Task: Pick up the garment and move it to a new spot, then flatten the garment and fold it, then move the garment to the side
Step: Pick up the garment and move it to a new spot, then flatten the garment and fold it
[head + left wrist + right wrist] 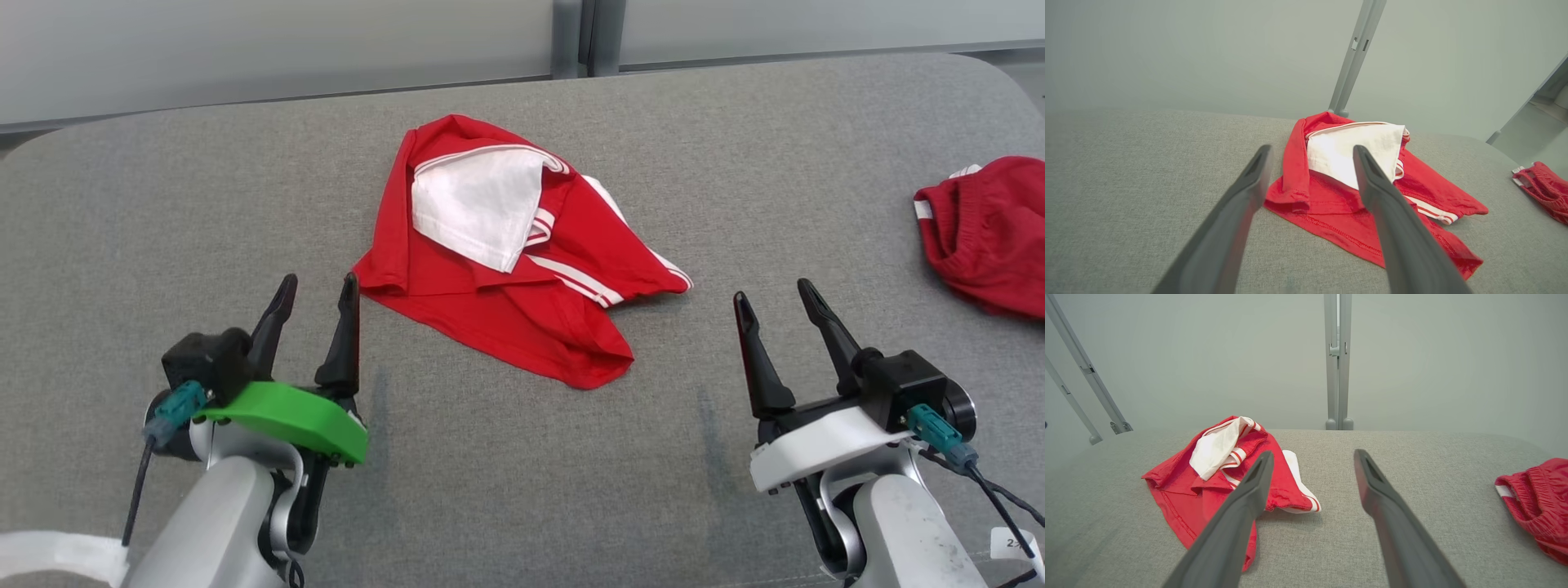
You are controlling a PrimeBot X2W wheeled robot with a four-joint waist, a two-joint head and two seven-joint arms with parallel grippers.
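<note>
A grey fabric-covered bench (163, 204) fills the scene, seen from above and behind two robot arms. A crumpled red short-sleeved garment with a white panel and white stripes (490, 310) lies unfolded near the middle of the bench, not held by anything. Its long axis runs slantwise, from the far end at about 11 o'clock to a near, rounded corner at about 5 o'clock. The white panel sits on the far half.

The left fingers (347, 327), two long dark prongs on a green mount, stand apart at the lower left. The garment's near-left corner lies just beside the tip of the inner prong; they do not touch. From these fingers the cloth spreads away toward 1 o'clock. In the left wrist view the same corner and hem (1331, 228) sit straight ahead, between the spread prongs.

The right fingers (755, 351), on a white mount at the lower right, are also apart and empty. The garment lies at about 10 o'clock from them, with bare bench between. The left arm is clearly the nearer one, but the pick-up looks like the right arm's job: a short reach onto the garment's right corner.

A second bunched red piece of clothing with an elastic waistband (992, 237) rests at the bench's 3 o'clock edge, well apart.
</note>
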